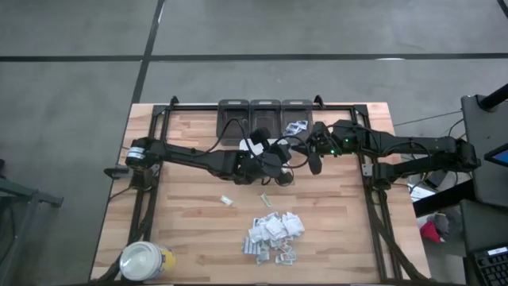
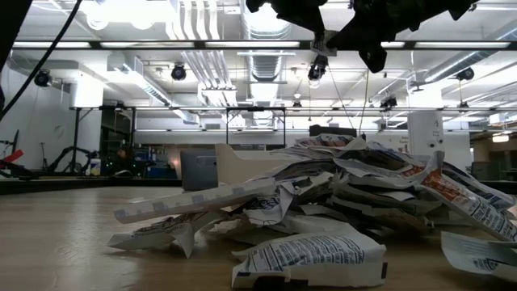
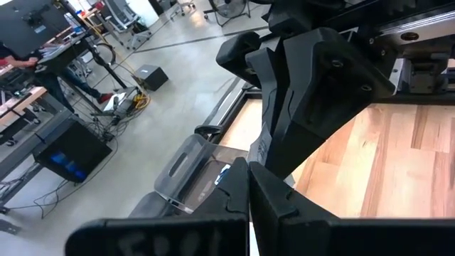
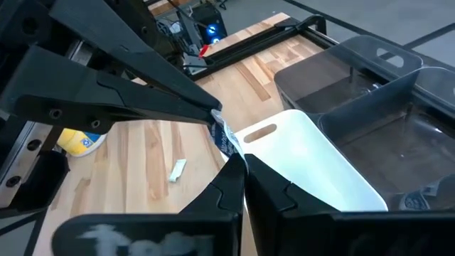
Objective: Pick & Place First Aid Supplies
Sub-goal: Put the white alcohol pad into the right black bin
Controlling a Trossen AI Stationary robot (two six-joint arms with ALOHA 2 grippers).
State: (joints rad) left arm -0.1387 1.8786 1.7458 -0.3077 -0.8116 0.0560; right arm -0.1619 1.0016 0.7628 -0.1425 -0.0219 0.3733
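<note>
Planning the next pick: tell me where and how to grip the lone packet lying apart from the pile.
Probably take the lone packet across its short width, coming straight down: it lies flat on the table, clear of the pile.

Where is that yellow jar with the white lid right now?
In the high view, the round yellow jar with a white lid stands at the wooden table's near left corner, well left of the pile of small white paper packets.

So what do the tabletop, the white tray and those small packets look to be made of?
Tabletop: wood, butcher-block style, with visible planks and grain and a light sheen.
White tray: probably moulded plastic, smooth and matte, with a cut-out handle slot.
Packets: printed paper, or perhaps coated paper; they are thin and creased, with curling edges.
</note>
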